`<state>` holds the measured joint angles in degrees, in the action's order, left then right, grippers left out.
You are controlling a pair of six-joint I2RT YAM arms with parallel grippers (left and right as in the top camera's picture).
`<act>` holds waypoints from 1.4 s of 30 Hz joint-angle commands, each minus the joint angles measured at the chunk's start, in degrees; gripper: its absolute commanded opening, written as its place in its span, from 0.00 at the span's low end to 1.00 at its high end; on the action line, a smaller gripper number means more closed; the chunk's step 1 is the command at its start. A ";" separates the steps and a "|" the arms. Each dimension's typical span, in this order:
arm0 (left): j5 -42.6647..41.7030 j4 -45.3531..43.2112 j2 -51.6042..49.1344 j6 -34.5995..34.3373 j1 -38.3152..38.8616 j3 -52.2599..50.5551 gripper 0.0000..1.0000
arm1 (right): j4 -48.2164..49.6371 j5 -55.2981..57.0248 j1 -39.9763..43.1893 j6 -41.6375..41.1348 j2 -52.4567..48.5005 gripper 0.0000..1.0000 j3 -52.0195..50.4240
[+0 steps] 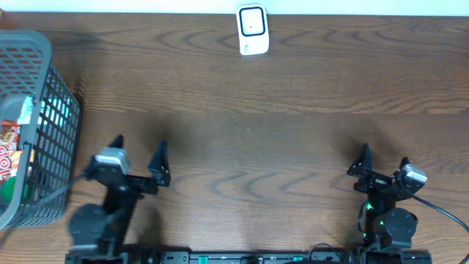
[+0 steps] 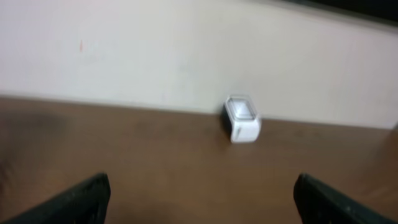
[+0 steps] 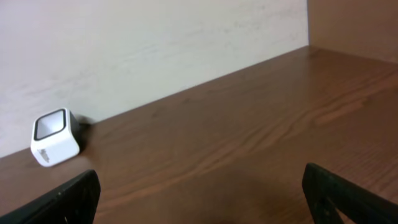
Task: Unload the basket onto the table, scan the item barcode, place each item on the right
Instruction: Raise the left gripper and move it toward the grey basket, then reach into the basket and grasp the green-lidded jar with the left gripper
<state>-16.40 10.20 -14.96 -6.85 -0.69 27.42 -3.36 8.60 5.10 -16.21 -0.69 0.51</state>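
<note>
We judge this to be the very start of the task: no item has been picked up and both claws are empty. The left gripper [image 1: 139, 145] hangs high over the table [image 1: 256, 125] with its jaws spread wide, and the right gripper [image 1: 382, 157] likewise stands wide apart, holding nothing. The goods to scan sit in the wire basket [image 1: 57, 136] at the left edge of the table. Through its mesh we make out a red packet [image 1: 7, 158] and a green thing [image 1: 9, 192], though the overhead view cuts the basket off, so we cannot tell which item is meant or where its barcode faces. The basket is just beside the left gripper, on its outer side, and well apart from the right one. The scanner [image 1: 253, 29], a small white block with a dark window, stands at the far edge of the table against the wall [image 2: 155, 50], well ahead of both arms. The next move, we think, calls for the left arm to swing outward over the basket rim, come down on one item and close on it. It would then carry the item to the scanner with the barcode turned toward the window.
</note>
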 commanded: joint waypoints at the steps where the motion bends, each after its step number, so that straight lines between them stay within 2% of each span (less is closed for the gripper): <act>1: -2.38 9.25 -9.84 2.14 -0.02 17.81 0.94 | -0.09 -0.09 -0.55 0.52 0.31 0.99 -0.20; 3: -5.84 18.99 -16.37 2.12 -0.02 28.85 0.94 | -0.09 -0.11 -0.55 0.55 0.31 0.99 -0.20; 6: -10.08 27.74 -22.38 1.70 -0.02 40.48 0.94 | -0.09 -0.09 -0.55 0.55 0.31 0.99 -0.20; 9: -14.95 31.56 -24.96 1.70 -0.02 46.71 0.95 | -0.09 -0.11 -0.55 0.52 0.31 0.99 -0.20; 12: -15.02 30.32 -24.87 2.86 -0.04 49.42 0.94 | -0.09 -0.11 -0.55 0.55 0.31 0.99 -0.20; 14: -8.24 30.08 -25.35 1.36 -0.04 51.76 0.94 | -0.09 -0.09 -0.55 0.52 0.31 0.99 -0.20; 17: 9.18 33.20 -28.63 -2.34 -0.04 56.74 0.94 | -0.09 -0.09 -0.55 0.52 0.31 0.99 -0.20; 19: 17.40 36.41 -33.05 -2.36 -0.04 61.59 0.98 | -0.09 -0.11 -0.55 0.55 0.31 0.99 -0.20; 22: 28.33 44.48 -42.97 -3.91 -1.77 73.42 0.98 | -0.09 -0.09 -0.55 0.52 0.31 0.99 -0.20; 25: 34.10 52.98 -53.37 -8.48 -6.51 86.97 0.98 | -0.09 -0.11 -0.55 0.52 0.31 0.99 -0.20; 29: 35.10 62.93 -65.13 -19.32 -17.44 100.43 0.98 | -0.07 -0.11 -0.55 0.55 0.31 0.99 -0.20; 33: 34.99 69.53 -71.32 -26.97 -28.17 102.88 0.98 | -0.09 -0.11 -0.55 0.52 0.31 0.99 -0.20; 38: 28.94 76.59 -77.20 -27.45 -37.51 102.29 0.98 | -0.07 -0.09 -0.55 0.52 0.31 0.99 -0.20; 42: 28.76 78.58 -79.14 -31.76 -43.28 98.88 0.98 | -0.09 -0.09 -0.55 0.55 0.31 0.99 -0.20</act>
<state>13.34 87.61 -93.67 -34.15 -41.08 127.87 -3.33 8.60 5.10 -16.05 -0.69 0.47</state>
